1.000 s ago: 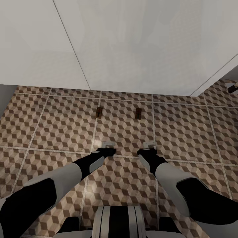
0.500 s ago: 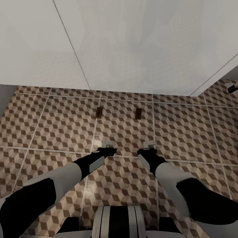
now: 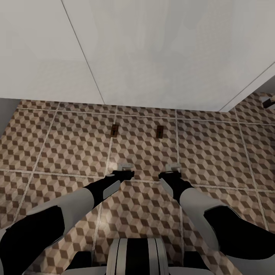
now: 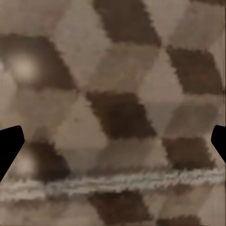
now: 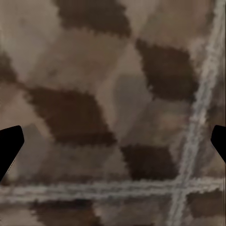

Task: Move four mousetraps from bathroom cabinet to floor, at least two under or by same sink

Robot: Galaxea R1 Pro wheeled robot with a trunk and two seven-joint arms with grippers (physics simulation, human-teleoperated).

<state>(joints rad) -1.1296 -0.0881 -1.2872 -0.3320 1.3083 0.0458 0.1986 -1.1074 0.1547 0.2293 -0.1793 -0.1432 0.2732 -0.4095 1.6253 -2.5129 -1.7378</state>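
Brown-and-cream cube tiles of the bathroom floor (image 3: 68, 145) across the whole near field. Two mousetraps on it: left one (image 3: 114, 130) on a grout line, right one (image 3: 160, 131) just left of the next line, well apart from each other, both lying flat just in front of the white sink (image 3: 152, 57) panels. Other two traps not located.

Left gripper (image 3: 125, 166) and right gripper (image 3: 175, 167) low over the tiles, nearer than the traps, each roughly in line with one. Wrist views: black fingertips (image 4: 9, 146) at both picture edges, patterned tile between, nothing held; same for the right (image 5: 9, 148). Jaws wide, empty.

Likely step: release done for this pair, withdrawal due. To do well: lift straight up before pulling arms back, no sweep forward toward the traps, no nudging them away from the sink front. Then back to the cabinet for the remaining two, base turned clear of the placed pair.
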